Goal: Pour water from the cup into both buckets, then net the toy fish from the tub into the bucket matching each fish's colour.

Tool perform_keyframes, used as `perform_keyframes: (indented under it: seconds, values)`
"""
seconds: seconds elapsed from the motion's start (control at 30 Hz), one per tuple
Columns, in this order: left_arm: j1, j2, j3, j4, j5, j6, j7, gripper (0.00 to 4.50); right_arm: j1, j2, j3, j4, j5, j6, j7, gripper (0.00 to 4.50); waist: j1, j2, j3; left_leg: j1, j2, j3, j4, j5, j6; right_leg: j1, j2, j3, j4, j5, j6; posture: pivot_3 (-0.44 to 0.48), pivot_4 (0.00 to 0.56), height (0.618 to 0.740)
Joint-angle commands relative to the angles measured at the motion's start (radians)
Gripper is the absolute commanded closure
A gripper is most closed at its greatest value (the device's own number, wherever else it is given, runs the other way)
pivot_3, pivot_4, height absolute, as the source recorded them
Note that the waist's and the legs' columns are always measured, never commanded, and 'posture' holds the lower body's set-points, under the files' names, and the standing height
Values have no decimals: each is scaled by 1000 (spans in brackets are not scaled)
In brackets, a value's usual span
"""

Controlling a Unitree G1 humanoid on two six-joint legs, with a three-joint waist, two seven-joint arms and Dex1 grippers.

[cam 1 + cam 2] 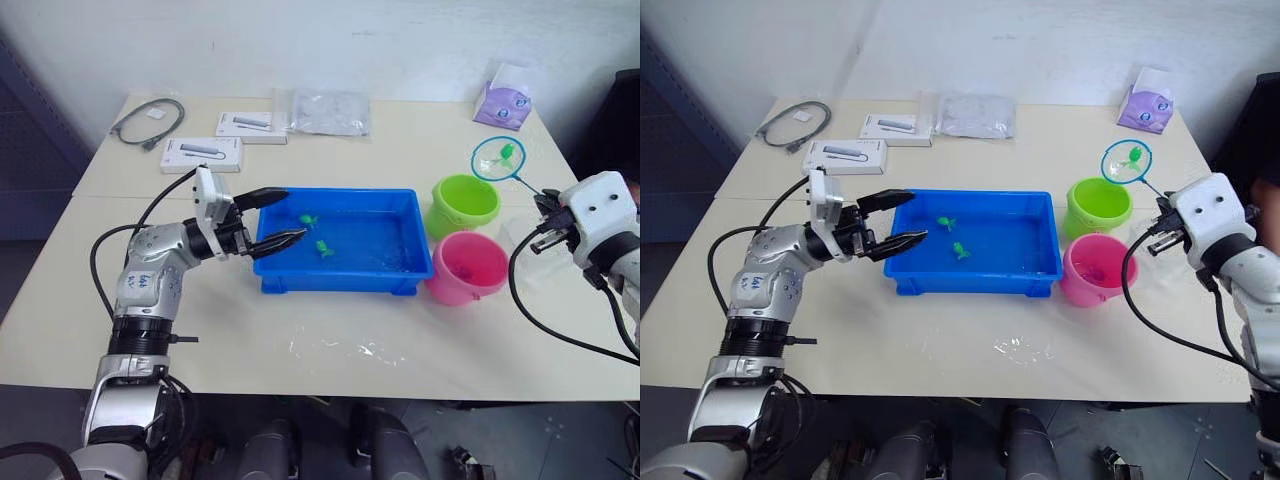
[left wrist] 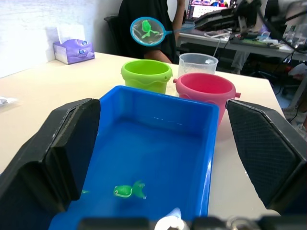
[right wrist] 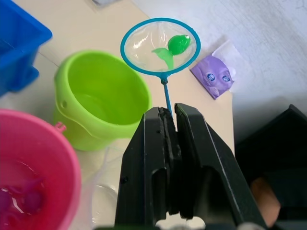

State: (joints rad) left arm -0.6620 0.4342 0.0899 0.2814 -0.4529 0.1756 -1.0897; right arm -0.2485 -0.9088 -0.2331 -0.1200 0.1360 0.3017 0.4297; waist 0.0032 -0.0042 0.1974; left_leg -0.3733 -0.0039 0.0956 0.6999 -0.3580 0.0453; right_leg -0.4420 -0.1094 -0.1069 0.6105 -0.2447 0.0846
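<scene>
Your right gripper (image 3: 169, 125) is clamped on the thin handle of the net (image 1: 498, 158), its two fingers (image 3: 144, 158) pressed together around the stick. The right arm reaches in from the right side of the tabletop (image 1: 330, 340), wrist raised, holding the net in the air so that its blue hoop hangs above and just behind the green bucket (image 1: 464, 204). A green fish (image 3: 178, 44) lies in the mesh of the hoop.

Your left gripper (image 1: 270, 220) points toward the left end of the blue tub (image 1: 345, 270), forearm stretched out well above the tabletop. Its fingers (image 2: 67, 153) are spread wide apart, in the air above the tub's left end, and hold nothing; they are well clear of the rim.

The tub sits at the middle of the tabletop with water in it, and two more green fish (image 1: 308, 219) float near its centre. The green bucket stands just right of the tub's far corner, with the pink bucket (image 1: 468, 268) just in front of it, beside the tub's right end; pink shapes show in the water inside the pink bucket. The clear cup (image 2: 197, 63) stands just beyond the pink bucket, toward your right arm.
</scene>
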Motion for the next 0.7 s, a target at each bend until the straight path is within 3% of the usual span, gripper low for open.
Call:
perform_keyframes:
  seconds: [0.03,0.2,0.4,0.53,0.63,0.7]
  values:
    - [-36,-21,-5,-46,-15,-1,12,9,-42,-18,40,48,-104,-66,-16,4500,-1,0,0,0,0,0,0,0,0,0,0,0,0,0,0,0,150,740]
    - [-56,-31,-13,-32,-7,-7,10,9,-52,-56,105,93,-261,-200,-34,4500,-1,0,0,0,0,0,0,0,0,0,0,0,0,0,0,0,150,740]
    - [-54,-33,-18,-31,-6,-18,6,9,-27,-194,179,173,-548,-474,-138,4500,-2,0,0,0,0,1,0,0,-1,0,0,1,0,0,0,0,150,740]
    - [-57,-40,-25,-28,-5,-24,2,9,-9,-229,193,233,-647,-527,-192,4500,-1,0,0,1,0,1,0,1,-1,0,0,1,0,0,0,0,150,740]
    - [-61,-37,-24,-22,-4,-29,0,9,-14,-199,163,238,-627,-561,-218,4500,-2,0,0,1,0,1,0,1,-1,1,0,1,0,0,0,0,150,740]
    - [-58,-23,-16,-16,-1,-34,-2,9,-33,-110,105,179,-462,-532,-184,4500,-5,0,0,1,0,0,0,1,-2,1,0,0,0,0,0,0,150,740]
